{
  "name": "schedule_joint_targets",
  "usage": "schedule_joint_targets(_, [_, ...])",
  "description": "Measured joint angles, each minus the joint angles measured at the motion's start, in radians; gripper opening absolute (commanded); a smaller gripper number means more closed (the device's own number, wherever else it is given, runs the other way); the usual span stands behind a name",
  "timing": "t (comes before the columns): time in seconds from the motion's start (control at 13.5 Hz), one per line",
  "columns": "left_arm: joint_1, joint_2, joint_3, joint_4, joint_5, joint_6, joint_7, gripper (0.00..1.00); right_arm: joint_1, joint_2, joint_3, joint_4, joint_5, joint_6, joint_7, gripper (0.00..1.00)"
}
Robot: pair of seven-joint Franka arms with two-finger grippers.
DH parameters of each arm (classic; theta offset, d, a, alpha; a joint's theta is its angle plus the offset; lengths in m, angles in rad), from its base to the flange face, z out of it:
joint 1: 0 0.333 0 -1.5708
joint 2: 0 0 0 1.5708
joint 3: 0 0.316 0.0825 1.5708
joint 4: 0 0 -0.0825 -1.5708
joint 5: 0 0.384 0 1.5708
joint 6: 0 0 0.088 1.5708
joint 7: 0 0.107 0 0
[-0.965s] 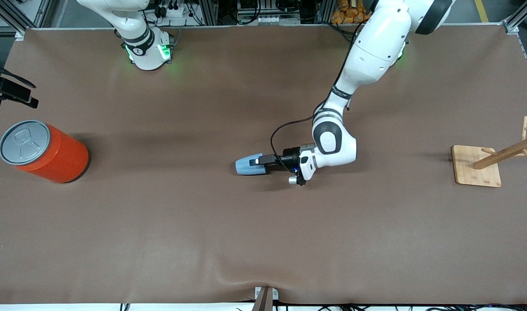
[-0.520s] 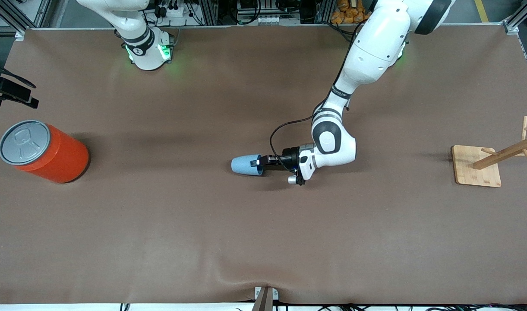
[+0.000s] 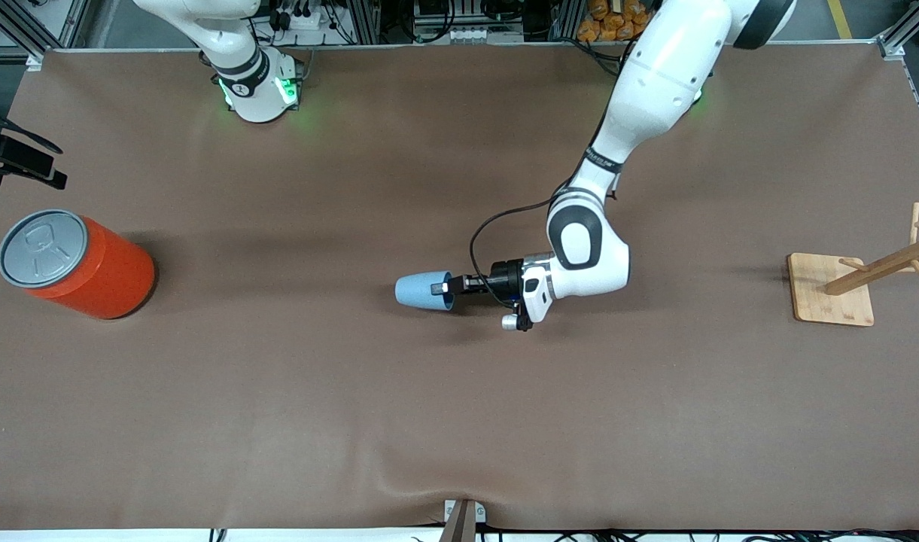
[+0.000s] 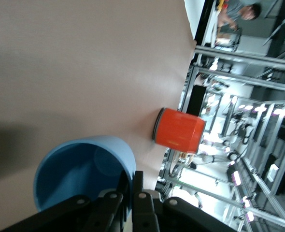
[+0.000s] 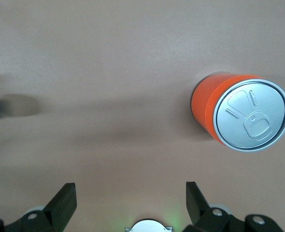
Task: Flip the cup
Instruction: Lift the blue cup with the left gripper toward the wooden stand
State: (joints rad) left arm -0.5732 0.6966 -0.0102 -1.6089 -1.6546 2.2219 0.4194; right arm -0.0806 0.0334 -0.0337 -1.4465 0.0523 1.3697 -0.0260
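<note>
Orange and standing upright with its grey pull-tab lid up, the can (image 3: 77, 263) sits at the right arm's end of the table (image 3: 278, 391). The right gripper (image 5: 128, 203) shows at the left edge of the front view; its wrist view shows it high over the table near that can, jaws spread wide and empty, the arm waiting.

Near the table's middle is the cup (image 3: 423, 290): small, matte, light blue, tapered, without a handle, darker blue inside. It lies horizontal, its long axis running along the table's length. The narrow closed base points toward the can and the wider open rim faces the left gripper (image 3: 445, 287). That gripper reaches in level from the left arm's end, jaws pressed together on the cup's rim wall, one finger (image 4: 141, 203) outside, the other within the mouth. Whether the cup touches the table I cannot tell.

A wooden rack (image 3: 858, 282) stands at the left arm's end.

Compared with a second ago, the jaws have gone from straddling the cup's sides to pinching its rim, and the cup has shifted slightly toward the can.
</note>
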Motion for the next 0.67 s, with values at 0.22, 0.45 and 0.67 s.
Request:
schedule_joint_targets(0.22, [0.023,-0.142,0.04,0.004,0.348,0.0,-0.273,0.0,0.0,0.0,0.0,0.001,0.0,0.003,0.0,1.0])
schedule_joint_targets(0.45, [0.091,-0.259,0.044,0.006,0.727,-0.046,-0.421,0.0,0.0,0.0,0.0,0.002,0.001,0.003,0.0,1.0])
schedule_joint_targets(0.67, [0.156,-0.331,0.045,0.009,1.049,-0.151,-0.46,0.0,0.0,0.0,0.0,0.002,0.001,0.003,0.0,1.0])
